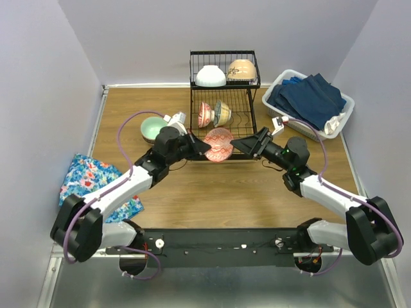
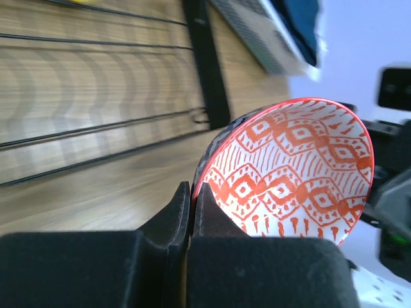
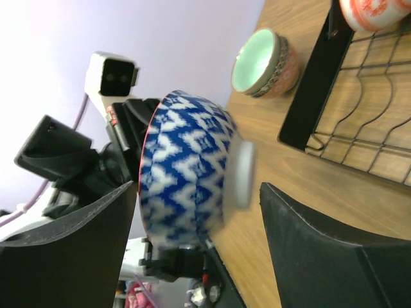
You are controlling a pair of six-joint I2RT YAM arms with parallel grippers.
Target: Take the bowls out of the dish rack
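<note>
Left fingers (image 2: 173, 218), on the left gripper (image 2: 192, 192): pinched flat together on the rim of a bowl (image 2: 289, 173), red-orange diamond pattern inside, blue-and-white zigzag outside. Bowl tipped on edge, off the table (image 1: 212, 192), inside toward the left wrist, white foot toward the right arm.

Right fingers (image 3: 321, 237), on the right gripper (image 3: 196, 192): spread wide, one on either side of that same bowl, grasping nothing.

Just beyond both sets of fingertips: the front edge of the black wire dish rack (image 1: 192, 106). Farther in, on its lower tray: a red-and-white patterned bowl (image 1: 205, 114) and a cream-yellow bowl (image 1: 222, 113) with blue-grey inside, both on edge, side by side. Higher, in the raised basket: a white bowl (image 1: 210, 76), upside down, beside a beige bowl (image 1: 241, 69).

Out past the left fingers, on the wood: a mint-green bowl (image 1: 153, 128), upright. Out past the right fingers: a white plastic basket (image 1: 349, 104) of blue cloths (image 1: 308, 96). Back beside the left arm: a floral cloth (image 1: 90, 183).
</note>
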